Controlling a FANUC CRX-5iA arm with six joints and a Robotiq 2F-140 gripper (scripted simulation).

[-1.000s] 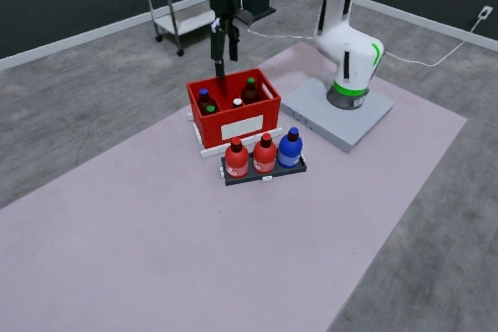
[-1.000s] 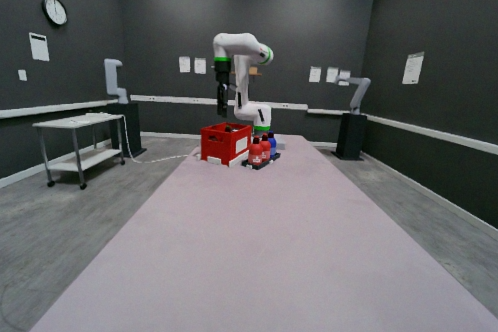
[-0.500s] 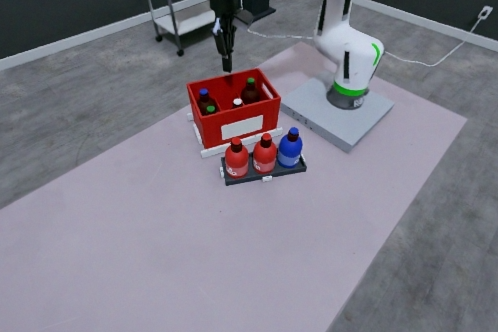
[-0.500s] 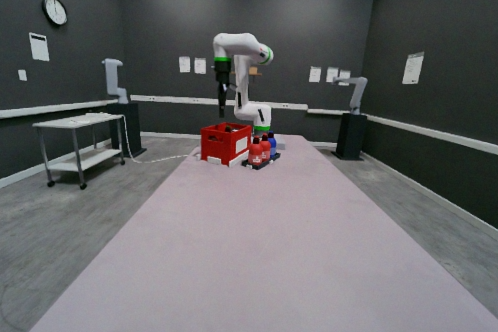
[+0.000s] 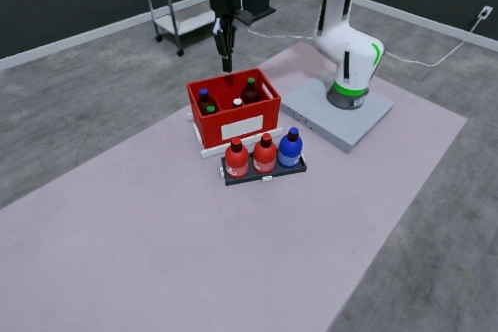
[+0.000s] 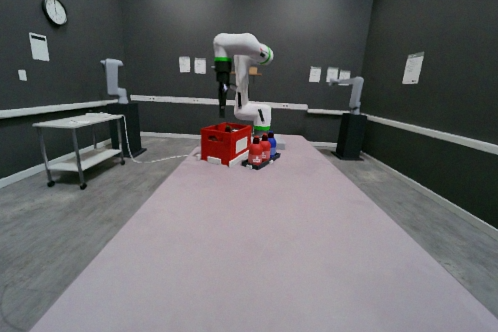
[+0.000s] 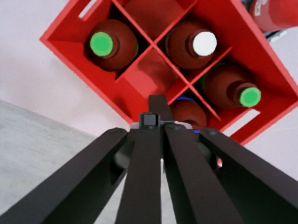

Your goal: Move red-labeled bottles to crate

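Observation:
Two red-labeled bottles (image 5: 236, 158) (image 5: 265, 153) and a blue bottle (image 5: 290, 148) stand on the dark tray (image 5: 264, 175) in front of the red crate (image 5: 231, 105). The crate holds several dark bottles: blue cap (image 5: 203, 99), green cap (image 5: 211, 109), white cap (image 5: 237, 103), green cap (image 5: 250, 90). In the wrist view the crate (image 7: 165, 65) shows an empty middle slot (image 7: 150, 75) and an empty far slot. My gripper (image 5: 227, 65) hangs above the crate's back edge, shut and empty; it also shows in the wrist view (image 7: 156, 117).
The robot base (image 5: 345, 103) stands on a grey plate right of the crate. A metal cart (image 5: 175, 3) stands behind on the floor. White blocks edge the crate's base (image 5: 240, 144).

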